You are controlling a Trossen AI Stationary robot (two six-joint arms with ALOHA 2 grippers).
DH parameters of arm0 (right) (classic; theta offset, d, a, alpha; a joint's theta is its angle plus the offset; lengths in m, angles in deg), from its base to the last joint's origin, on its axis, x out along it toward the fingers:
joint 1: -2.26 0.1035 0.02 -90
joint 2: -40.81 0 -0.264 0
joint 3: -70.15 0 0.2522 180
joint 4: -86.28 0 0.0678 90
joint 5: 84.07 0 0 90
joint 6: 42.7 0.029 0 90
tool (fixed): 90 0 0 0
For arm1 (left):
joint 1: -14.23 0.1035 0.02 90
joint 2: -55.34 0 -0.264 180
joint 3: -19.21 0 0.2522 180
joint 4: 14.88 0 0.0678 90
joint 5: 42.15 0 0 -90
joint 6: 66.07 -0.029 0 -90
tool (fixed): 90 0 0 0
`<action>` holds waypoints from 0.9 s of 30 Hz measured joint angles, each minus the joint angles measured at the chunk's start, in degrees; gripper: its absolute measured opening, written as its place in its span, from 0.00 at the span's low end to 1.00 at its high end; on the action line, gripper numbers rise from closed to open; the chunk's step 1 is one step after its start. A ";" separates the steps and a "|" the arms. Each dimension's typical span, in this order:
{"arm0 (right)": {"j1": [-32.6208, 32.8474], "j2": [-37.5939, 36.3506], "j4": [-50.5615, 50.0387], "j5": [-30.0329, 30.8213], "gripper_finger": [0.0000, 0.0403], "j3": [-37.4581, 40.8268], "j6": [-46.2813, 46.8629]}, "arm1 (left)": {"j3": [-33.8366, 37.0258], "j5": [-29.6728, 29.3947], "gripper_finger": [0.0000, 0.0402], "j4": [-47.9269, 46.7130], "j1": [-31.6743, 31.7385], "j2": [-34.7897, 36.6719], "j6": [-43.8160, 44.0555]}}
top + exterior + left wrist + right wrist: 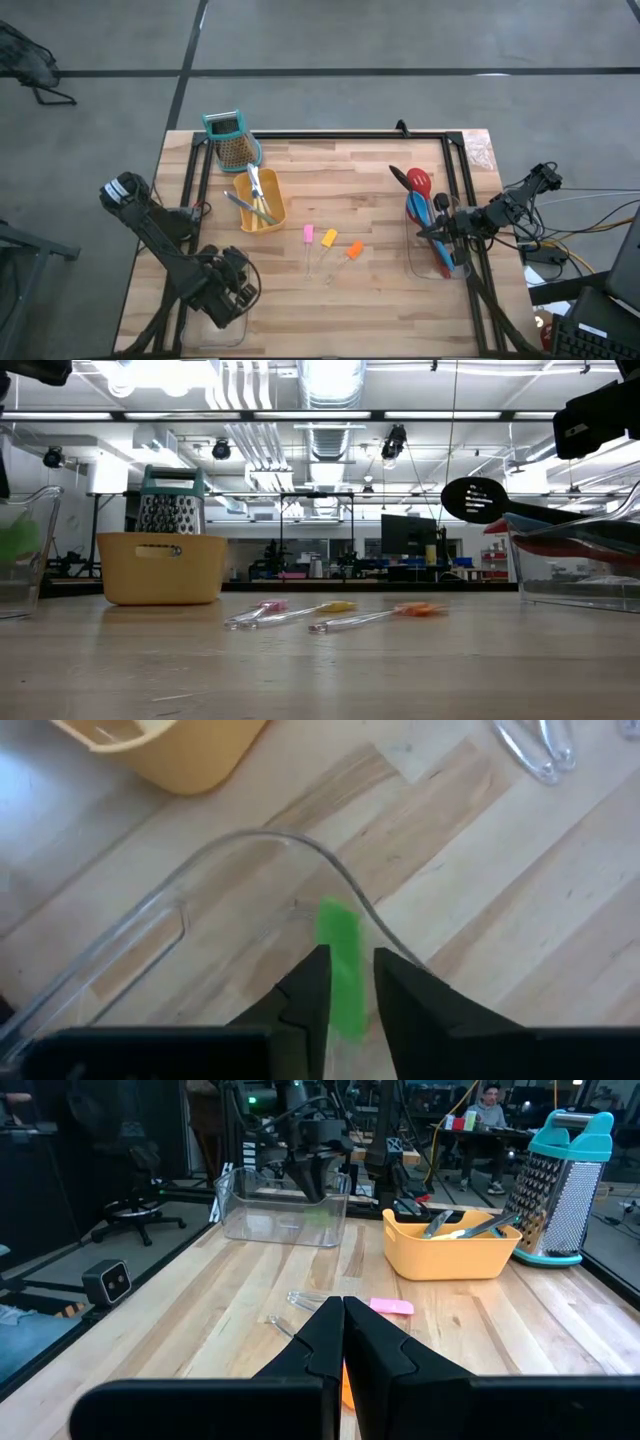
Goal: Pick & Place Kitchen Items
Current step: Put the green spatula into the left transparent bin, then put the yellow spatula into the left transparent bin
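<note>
Left wrist view: left fingers (350,985) parted slightly around green tool (340,970), over clear tray (150,925) at seven o'clock on desk. Light, slick; not gripped. Right fingers (343,1342) shut, empty.

Three small tools (328,248) lie mid-bench (360,190), between the tray with the grater (232,138) behind it (260,203) and the spoon bin (432,258).

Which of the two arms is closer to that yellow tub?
The left. Its gripper hangs over the clear tray, below the yellow tub; the right gripper sits across the table by the spoon tray.
</note>
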 joint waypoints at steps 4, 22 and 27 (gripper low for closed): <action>0.00 0.00 0.00 0.00 0.02 0.00 -0.01 | -0.37 -1.53 0.26 -0.24 0.13 0.14 -1.70; -0.01 0.00 0.01 0.00 0.02 0.00 0.00 | -6.41 -32.02 0.28 20.22 3.92 1.40 -28.21; -0.01 0.00 0.02 -0.01 0.02 0.02 0.00 | -4.87 -26.39 0.28 38.39 10.10 -0.39 -46.83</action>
